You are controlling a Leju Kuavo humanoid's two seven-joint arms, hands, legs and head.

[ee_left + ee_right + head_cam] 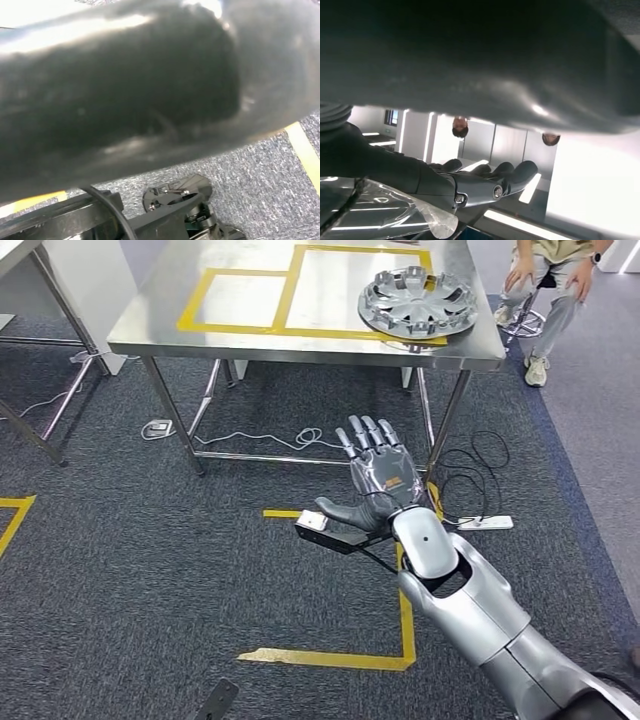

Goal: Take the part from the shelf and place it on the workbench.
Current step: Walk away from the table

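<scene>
Looking down from the head view, the silver part [417,302], a wheel cover, lies flat on the steel table [226,335], overlapping the yellow tape. The right hand [375,477] hovers over the carpet short of the table, fingers spread, holding nothing. A seated person [555,280] waits beyond the table's far corner. Placement looks done; next would be drawing the arm back clear.

From the left wrist view, a dark blur and carpet; that hand's state is unclear.

From the right wrist view, the same empty hand [486,182], fingers extended.
</scene>
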